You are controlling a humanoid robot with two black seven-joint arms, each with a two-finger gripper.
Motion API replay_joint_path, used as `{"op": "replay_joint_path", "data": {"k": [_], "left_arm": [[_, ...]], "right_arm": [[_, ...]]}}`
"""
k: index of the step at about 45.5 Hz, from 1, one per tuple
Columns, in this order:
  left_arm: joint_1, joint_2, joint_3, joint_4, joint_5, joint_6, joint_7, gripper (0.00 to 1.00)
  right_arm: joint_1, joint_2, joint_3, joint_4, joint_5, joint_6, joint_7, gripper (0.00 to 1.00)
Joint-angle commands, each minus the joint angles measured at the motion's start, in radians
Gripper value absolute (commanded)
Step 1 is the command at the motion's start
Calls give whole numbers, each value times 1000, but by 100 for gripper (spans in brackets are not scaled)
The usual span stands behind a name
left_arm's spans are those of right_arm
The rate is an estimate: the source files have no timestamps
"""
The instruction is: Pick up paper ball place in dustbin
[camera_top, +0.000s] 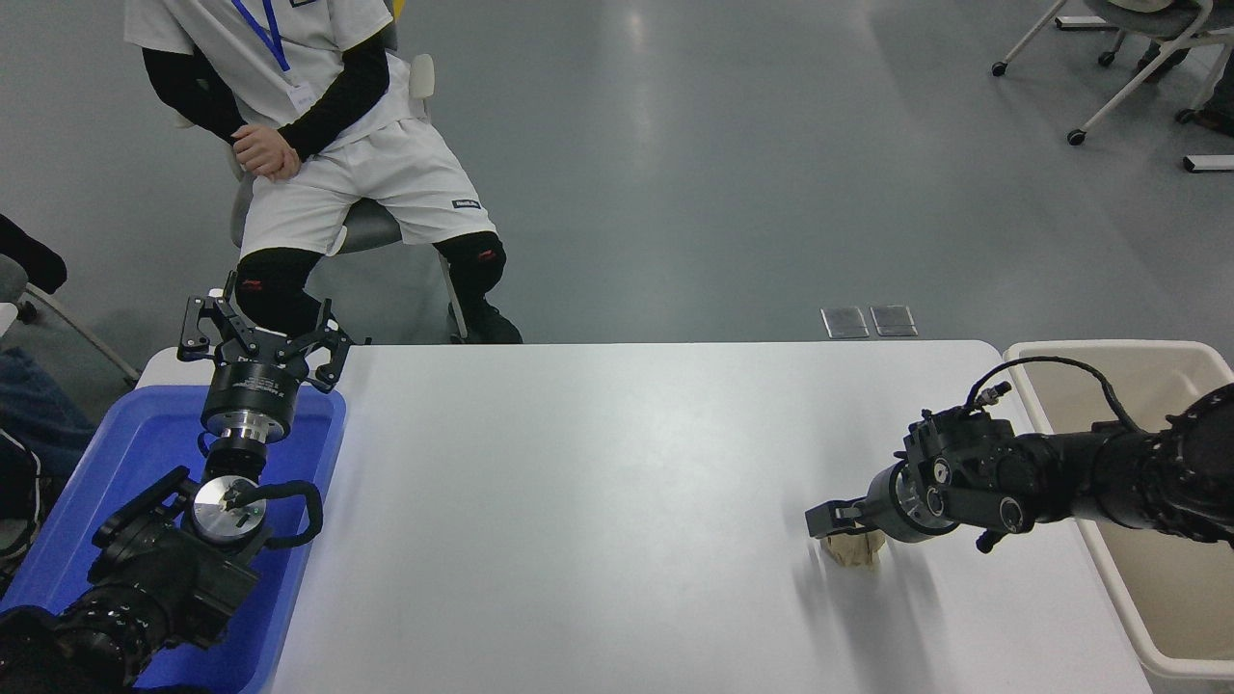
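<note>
The tan-brown crumpled paper ball (854, 551) is at the right part of the white table (598, 501), right under the fingertips of my right gripper (835, 520). The right arm comes in from the right edge, over the dustbin, and points left. Its fingers look closed on the top of the ball, whose upper part they hide. I cannot tell whether the ball rests on the table or is just above it. The cream-beige dustbin (1109, 569) stands against the table's right edge. My left gripper (260, 337) is parked at the lower left with its fingers spread open.
A bright blue plastic bin (106, 482) sits at the table's left end under the left arm. A person (328, 164) in white sits on a chair beyond the far left corner. Office chairs (1147, 58) stand at the far right.
</note>
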Motion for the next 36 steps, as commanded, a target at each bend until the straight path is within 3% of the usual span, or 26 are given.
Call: {"op": "replay_joint_path", "data": {"k": [1, 5, 7, 15, 27, 36], "left_arm": [[0, 0, 0, 0, 0, 0, 0, 99], [0, 0, 0, 0, 0, 0, 0, 99], [0, 0, 0, 0, 0, 0, 0, 99], [0, 0, 0, 0, 0, 0, 0, 99], [0, 0, 0, 0, 0, 0, 0, 99], [0, 0, 0, 0, 2, 0, 0, 99]], "right_arm": [[-6, -2, 2, 29, 10, 3, -3, 37], [-3, -13, 3, 29, 18, 11, -14, 7], [-1, -18, 3, 29, 34, 12, -28, 0], [3, -36, -3, 29, 154, 12, -82, 0], [55, -96, -4, 78, 176, 56, -82, 0], [180, -120, -64, 173, 174, 176, -82, 0]]}}
